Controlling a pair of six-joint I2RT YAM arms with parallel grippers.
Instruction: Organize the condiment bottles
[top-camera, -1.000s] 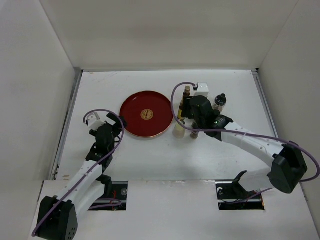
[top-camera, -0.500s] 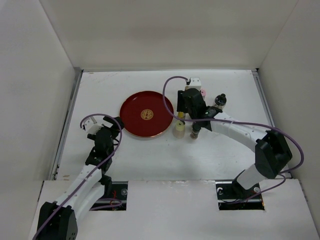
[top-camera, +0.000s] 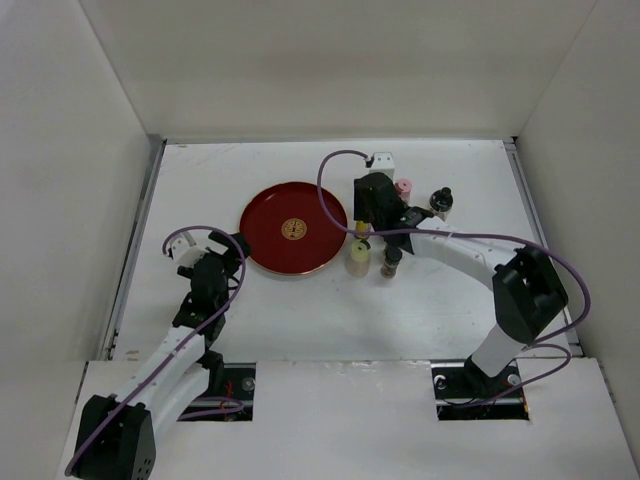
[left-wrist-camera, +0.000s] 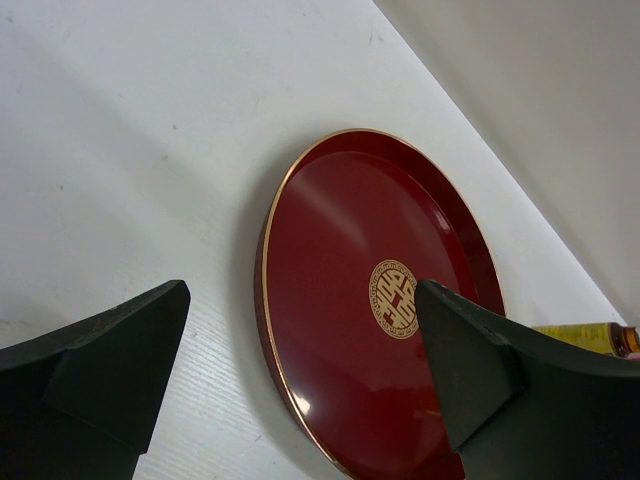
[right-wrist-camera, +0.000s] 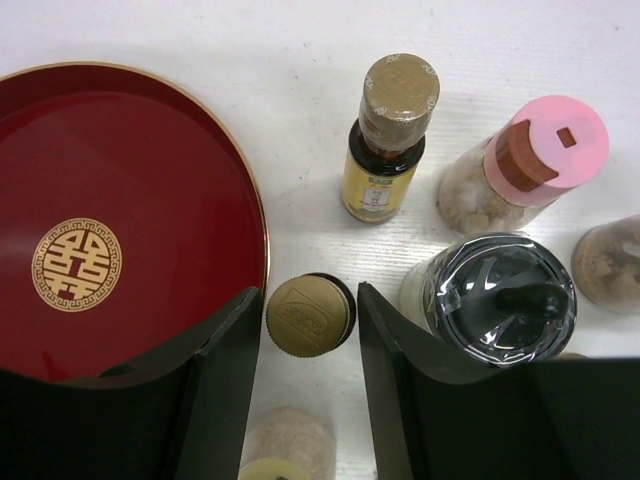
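Observation:
In the right wrist view my right gripper (right-wrist-camera: 308, 330) is open, pointing down, its jaws either side of a slim yellow-amber bottle's gold cap (right-wrist-camera: 310, 313) with small gaps. A second slim amber bottle (right-wrist-camera: 393, 135), a pink-capped bottle (right-wrist-camera: 540, 160), a dark-capped glass shaker (right-wrist-camera: 500, 297), another shaker (right-wrist-camera: 612, 262) and a cream-white bottle (right-wrist-camera: 288, 452) stand around it. From the top view the right gripper (top-camera: 366, 222) hangs over the cluster just right of the tray. My left gripper (top-camera: 230, 248) is open and empty at the tray's left edge.
The round red tray with a gold emblem (top-camera: 270, 215) lies mid-table, with nothing on it; it fills part of the left wrist view (left-wrist-camera: 330, 250). White walls enclose the table on three sides. A dark-capped shaker (top-camera: 441, 199) stands at the right of the cluster.
My right gripper has moved back and left over the bottle cluster, uncovering the pink cap. The left arm has shifted slightly by the tray's edge.

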